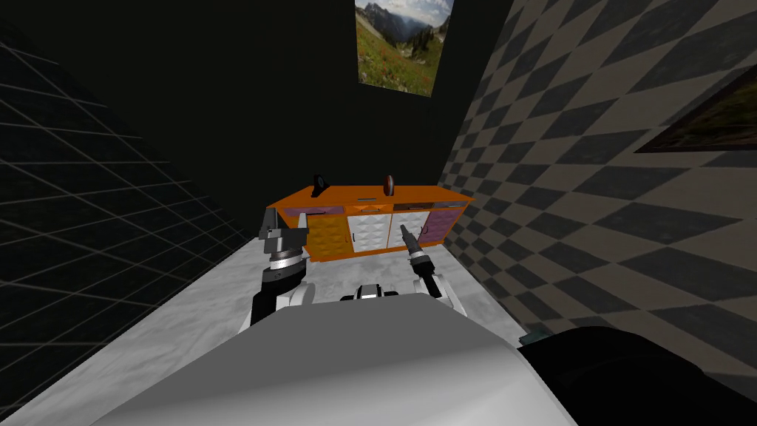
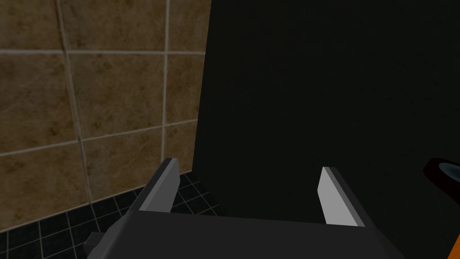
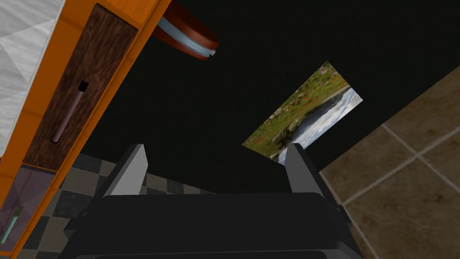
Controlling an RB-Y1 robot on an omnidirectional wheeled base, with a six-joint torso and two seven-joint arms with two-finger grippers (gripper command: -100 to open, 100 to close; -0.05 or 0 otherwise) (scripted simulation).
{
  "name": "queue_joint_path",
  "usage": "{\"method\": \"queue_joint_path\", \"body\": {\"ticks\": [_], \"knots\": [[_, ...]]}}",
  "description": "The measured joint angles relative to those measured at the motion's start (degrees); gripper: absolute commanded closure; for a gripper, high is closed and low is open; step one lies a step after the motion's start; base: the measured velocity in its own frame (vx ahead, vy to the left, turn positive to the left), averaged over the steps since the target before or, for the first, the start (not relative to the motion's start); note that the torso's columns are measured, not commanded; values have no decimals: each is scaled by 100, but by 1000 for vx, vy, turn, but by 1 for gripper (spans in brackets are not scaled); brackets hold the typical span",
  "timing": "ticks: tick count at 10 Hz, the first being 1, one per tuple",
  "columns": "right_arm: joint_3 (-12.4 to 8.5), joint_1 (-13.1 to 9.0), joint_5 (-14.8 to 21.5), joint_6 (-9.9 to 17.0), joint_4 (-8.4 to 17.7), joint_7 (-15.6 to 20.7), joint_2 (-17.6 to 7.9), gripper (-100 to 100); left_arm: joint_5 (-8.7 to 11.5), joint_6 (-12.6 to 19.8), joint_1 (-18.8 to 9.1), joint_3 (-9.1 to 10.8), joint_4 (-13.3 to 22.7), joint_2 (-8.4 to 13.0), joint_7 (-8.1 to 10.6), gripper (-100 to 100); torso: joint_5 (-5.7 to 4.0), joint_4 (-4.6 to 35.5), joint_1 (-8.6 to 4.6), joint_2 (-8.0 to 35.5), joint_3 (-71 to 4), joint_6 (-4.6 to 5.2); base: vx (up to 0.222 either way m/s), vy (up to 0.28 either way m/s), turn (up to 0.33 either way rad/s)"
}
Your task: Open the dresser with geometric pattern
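At left, the left gripper (image 2: 249, 168) is raised before the left end of the dresser (image 1: 366, 222); its fingers (image 2: 161, 186) stand wide apart and hold nothing, and they aim above the dresser at a dark wall.

At centre, the dresser is low and orange-framed, set on the pale floor (image 1: 222, 296) against the dark back wall, ahead of both arms and touched by neither; its fronts are faceted in orange, white and purple.

At right, the right gripper (image 3: 215, 149) is before the dresser's right half, fingers also wide and empty. In the right wrist view a brown drawer (image 3: 81, 85) with a slim bar handle (image 3: 67, 118) lies outside one finger, not between the two. The bar's long axis runs along the drawer front, parallel to the dresser's top edge, and the finger gap appears to lie roughly across it.

By judgement the right arm is the nearer to a handle; the coming move needs that hand shifted sideways and forward until the bar sits between the fingers.
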Motion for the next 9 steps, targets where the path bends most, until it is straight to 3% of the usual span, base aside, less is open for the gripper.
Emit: {"method": "queue_joint_path", "body": {"ticks": [2,3,5,9], "knots": [[80,-35,342,299,160,100,-68,-100,0,0,0,0,0,0,0,0,2,1,2,3,2,0,93,17,27],[111,-178,500,498,336,139,-143,-100,0,0,0,0,0,0,0,0,-1,-1,-3,-7,-2,-3,92,10,31],[219,-138,889,710,539,296,-112,-100,0,0,0,0,0,0,0,0,-1,0,-3,-6,-2,-2,105,6,32],[316,-321,1500,1297,869,423,-250,-100,0,0,0,0,0,0,0,0,0,0,0,-2,0,-1,74,9,35]]}}
